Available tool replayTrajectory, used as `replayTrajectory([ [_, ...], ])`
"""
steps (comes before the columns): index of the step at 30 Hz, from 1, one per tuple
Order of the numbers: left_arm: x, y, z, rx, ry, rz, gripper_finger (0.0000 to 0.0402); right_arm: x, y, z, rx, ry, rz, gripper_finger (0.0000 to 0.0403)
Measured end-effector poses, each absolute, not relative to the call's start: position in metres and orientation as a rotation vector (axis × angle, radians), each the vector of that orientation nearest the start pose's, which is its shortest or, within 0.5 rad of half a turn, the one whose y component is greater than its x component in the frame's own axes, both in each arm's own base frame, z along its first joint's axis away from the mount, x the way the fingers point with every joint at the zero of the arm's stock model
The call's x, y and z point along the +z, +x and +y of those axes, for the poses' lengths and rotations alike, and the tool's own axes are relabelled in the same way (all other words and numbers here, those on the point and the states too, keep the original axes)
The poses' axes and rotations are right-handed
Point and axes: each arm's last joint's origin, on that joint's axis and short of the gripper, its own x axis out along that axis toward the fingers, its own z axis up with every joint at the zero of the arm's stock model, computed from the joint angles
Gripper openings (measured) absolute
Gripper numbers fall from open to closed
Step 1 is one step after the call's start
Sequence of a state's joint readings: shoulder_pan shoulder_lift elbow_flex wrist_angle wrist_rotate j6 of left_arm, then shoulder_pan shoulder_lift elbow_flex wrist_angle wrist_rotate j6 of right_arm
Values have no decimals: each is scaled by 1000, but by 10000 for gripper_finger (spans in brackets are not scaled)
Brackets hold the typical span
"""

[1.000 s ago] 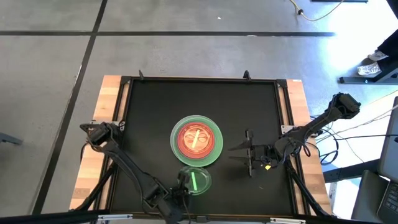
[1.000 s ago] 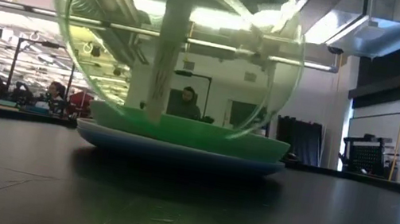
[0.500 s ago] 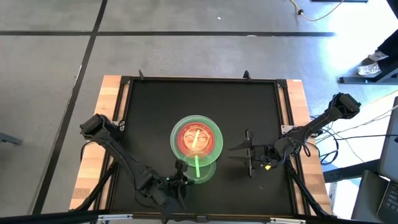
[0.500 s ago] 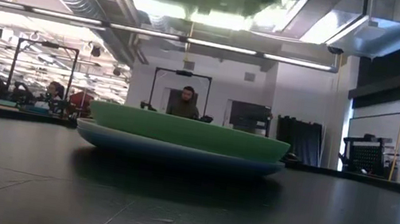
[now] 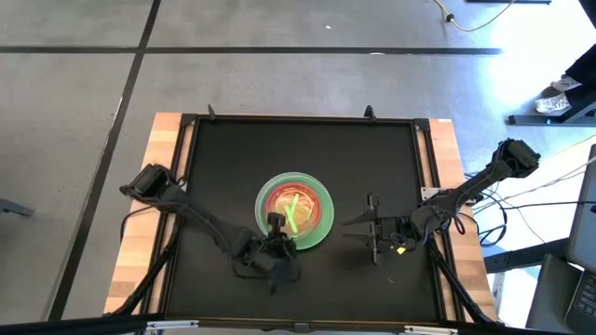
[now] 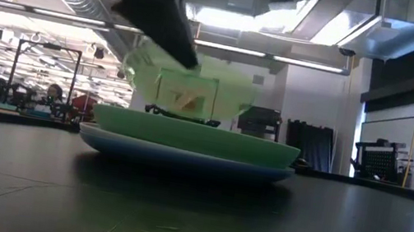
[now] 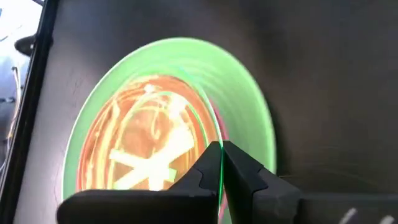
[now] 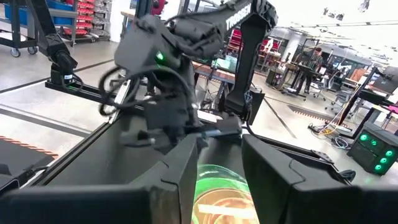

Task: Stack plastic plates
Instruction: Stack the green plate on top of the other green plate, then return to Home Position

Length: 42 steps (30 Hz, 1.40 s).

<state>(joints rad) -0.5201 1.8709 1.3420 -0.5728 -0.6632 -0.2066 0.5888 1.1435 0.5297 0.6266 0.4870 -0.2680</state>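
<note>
The stack of plates (image 5: 317, 207) lies mid-table: a large green plate (image 6: 195, 137) on a blue one (image 6: 183, 159), with an orange-red plate (image 7: 134, 134) on top. My left gripper (image 5: 277, 226) is at the stack's near edge, shut on a small translucent green plate (image 5: 293, 217). That plate (image 6: 186, 88) hovers tilted just above the stack. My right gripper (image 5: 372, 229) waits open to the right of the stack, and its own view shows the open fingers (image 8: 217, 168). My left gripper (image 7: 221, 163) pinches the small green plate by its rim (image 7: 214, 138), the near part of it, between the two fingers. The fingers come from the table's near side, slanting down. The plate is lifted clear, tilted on edge over the orange-red plate.
Black table top (image 5: 233, 158) framed by a rail, with wooden strips at left (image 5: 149, 214) and right (image 5: 456, 205). There is bare black surface around the stack on all sides. The left arm (image 8: 180, 56) stands between the stack and the near edge.
My left gripper has carried the small green plate from the table's near edge toward the far edge, first rising, then coming down over the stack. The plate has gone from beside the stack's near rim to hovering tilted above the orange-red plate.
</note>
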Motion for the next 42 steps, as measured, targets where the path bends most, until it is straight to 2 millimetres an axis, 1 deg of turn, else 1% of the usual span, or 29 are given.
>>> replayTrajectory([
  [5, 190, 342, -157, 247, 399, 910, 5, 253, 206, 121, 100, -262, -24, 122],
  [10, 188, 350, -148, 206, 333, 911, 8, 253, 206, 121, 100, -261, -24, 122],
  [16, 187, 355, -136, 212, 290, 926, 51, 253, 206, 121, 100, -261, -25, 122],
  [20, 189, 357, -135, 213, 277, 916, 81, 253, 206, 121, 100, -261, -25, 122],
  [23, 195, 359, -136, 207, 292, 916, 95, 253, 206, 121, 100, -261, -25, 122],
  [25, 203, 359, -136, 193, 314, 907, 100, 253, 206, 121, 90, -260, -24, 122],
  [27, 211, 354, -133, 174, 360, 914, 102, 253, 206, 120, 50, -249, -20, 122],
  [30, 225, 342, -117, 190, 345, 892, 102, 253, 206, 117, -36, -201, -7, 122],
  [33, 238, 322, -100, 230, 285, 826, 102, 251, 206, 116, -93, -199, 16, 122],
  [35, 243, 305, -89, 240, 231, 760, 102, 247, 206, 115, -108, -198, 49, 122],
  [37, 245, 289, -81, 248, 171, 677, 102, 244, 208, 111, -136, -208, 84, 122],
  [39, 242, 273, -73, 256, 137, 617, 102, 240, 210, 105, -154, -193, 119, 122],
  [42, 237, 247, -60, 269, 113, 572, 102, 234, 215, 95, -149, -163, 170, 122],
])
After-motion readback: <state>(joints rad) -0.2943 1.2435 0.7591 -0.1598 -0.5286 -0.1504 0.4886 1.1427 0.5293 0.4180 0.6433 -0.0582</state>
